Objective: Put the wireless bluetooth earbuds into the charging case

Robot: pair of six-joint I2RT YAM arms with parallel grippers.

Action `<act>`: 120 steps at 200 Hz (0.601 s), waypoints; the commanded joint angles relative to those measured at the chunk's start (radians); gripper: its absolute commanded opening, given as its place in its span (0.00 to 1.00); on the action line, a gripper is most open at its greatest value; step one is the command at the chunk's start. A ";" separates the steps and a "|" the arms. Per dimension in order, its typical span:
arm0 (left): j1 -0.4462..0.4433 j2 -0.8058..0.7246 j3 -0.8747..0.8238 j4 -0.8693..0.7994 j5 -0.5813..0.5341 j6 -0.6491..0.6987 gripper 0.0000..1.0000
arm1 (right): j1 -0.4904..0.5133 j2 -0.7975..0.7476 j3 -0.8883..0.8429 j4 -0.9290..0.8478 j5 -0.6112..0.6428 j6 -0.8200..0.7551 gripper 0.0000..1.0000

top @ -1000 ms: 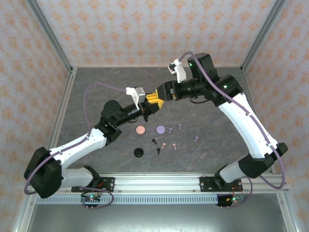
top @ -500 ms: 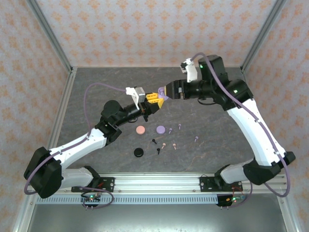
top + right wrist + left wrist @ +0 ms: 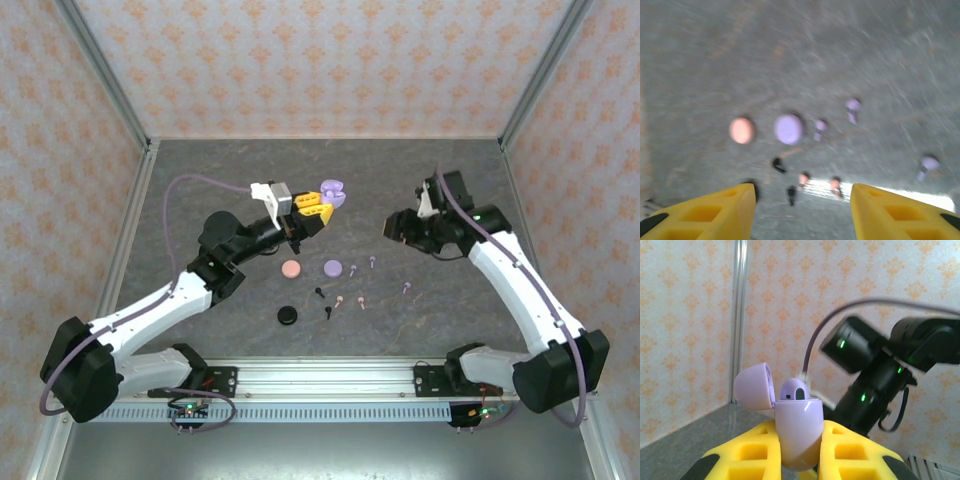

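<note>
Left gripper (image 3: 797,450) was clenched on the open lilac plastic charging case (image 3: 797,430), aloft centre-far, with one lilac earbud (image 3: 793,390) seated. Right gripper (image 3: 801,195) hung released, empty, on the right. Tiny stemmed earbuds (image 3: 372,261) lay on the grey table (image 3: 200,170). Risk: an off-centre pinch would likely flick one away.

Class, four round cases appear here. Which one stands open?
The lilac case in the left gripper: its lid is swung back. The pink case, the second lilac case and the black case lie shut on the table.
</note>
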 commanded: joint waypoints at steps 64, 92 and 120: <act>-0.010 -0.052 -0.013 -0.027 0.005 0.039 0.00 | -0.026 0.205 -0.229 0.072 0.165 -0.013 0.44; -0.010 -0.066 -0.013 -0.043 0.007 0.042 0.00 | -0.061 0.276 -0.231 0.100 0.153 -0.035 0.42; -0.010 -0.074 -0.010 -0.057 0.007 0.046 0.00 | -0.061 0.343 -0.214 0.105 0.161 -0.053 0.41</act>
